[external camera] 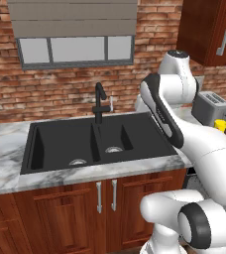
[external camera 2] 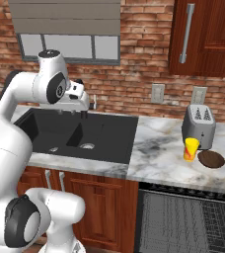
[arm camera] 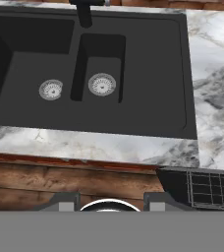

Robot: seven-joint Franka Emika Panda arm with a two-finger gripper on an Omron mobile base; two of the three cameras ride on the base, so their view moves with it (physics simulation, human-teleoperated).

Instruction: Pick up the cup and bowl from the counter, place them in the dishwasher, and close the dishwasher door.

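Cup (external camera 2: pixel 191 149) beside bowl (external camera 2: pixel 211 158) on counter (external camera 2: pixel 156 148), unlabelled; pincer (external camera 2: pixel 71 111) over sink (external camera 2: pixel 80 133), opening indiscernible.

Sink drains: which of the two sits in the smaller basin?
The right-hand drain, in the narrow basin under the faucet. The other drain lies in the wider left basin of the sink.

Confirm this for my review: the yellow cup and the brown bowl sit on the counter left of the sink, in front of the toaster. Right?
Not quite. The cup and bowl sit right of the sink, not left, as the right base view shows. They are on the counter in front of the toaster.
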